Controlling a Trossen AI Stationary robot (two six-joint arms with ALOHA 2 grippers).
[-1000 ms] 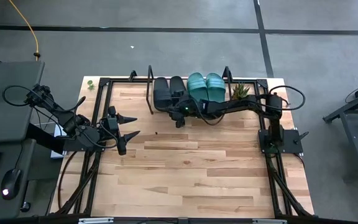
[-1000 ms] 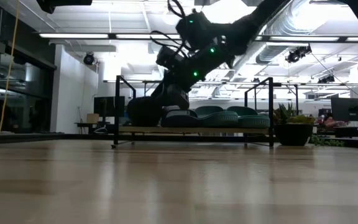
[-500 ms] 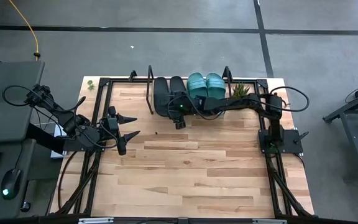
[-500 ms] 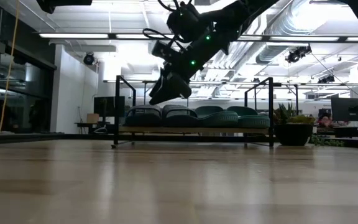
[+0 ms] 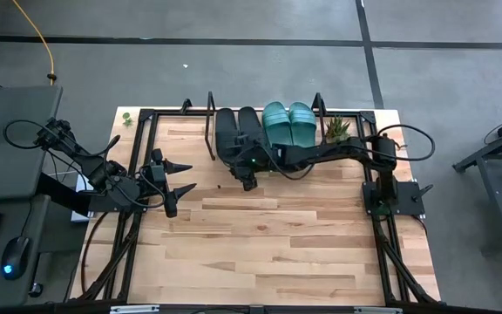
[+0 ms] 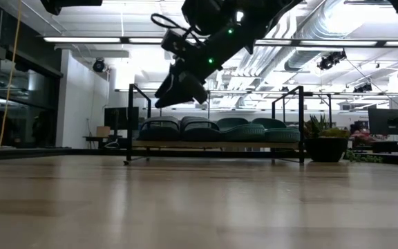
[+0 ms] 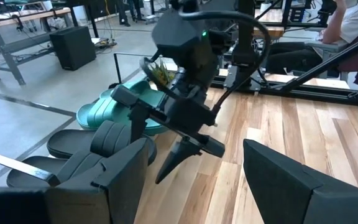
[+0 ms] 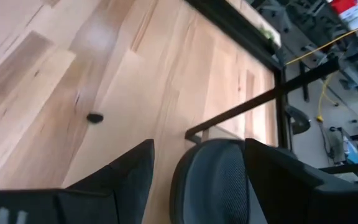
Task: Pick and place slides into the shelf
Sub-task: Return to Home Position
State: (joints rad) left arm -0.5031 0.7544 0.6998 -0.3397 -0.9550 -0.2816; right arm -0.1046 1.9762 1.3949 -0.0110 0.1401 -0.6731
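All the slides lie side by side on the shelf [image 5: 210, 113] at the table's far edge: two black slides [image 5: 237, 128] on the left and two teal slides [image 5: 288, 121] on the right. In the low view the black pair [image 6: 178, 128] and the teal pair [image 6: 249, 128] rest sole-down on the shelf's board [image 6: 213, 144]. My right gripper [image 5: 247, 179] hangs open above the shelf's near side, raised clear of the slides [image 6: 171, 97]. A black slide's end [image 8: 216, 180] shows below its fingers. My left gripper [image 5: 181, 179] waits open at the table's left.
A small potted plant [image 5: 336, 129] stands beside the shelf's right end. A dark speck [image 5: 220, 186] lies on the boards near the shelf. Bare wooden tabletop [image 5: 268, 235] stretches from the shelf to the near edge. A black frame runs around the table.
My right gripper has drawn back from the black slides on the shelf toward the table's near edge and a little to the left. The slides stay on the shelf.
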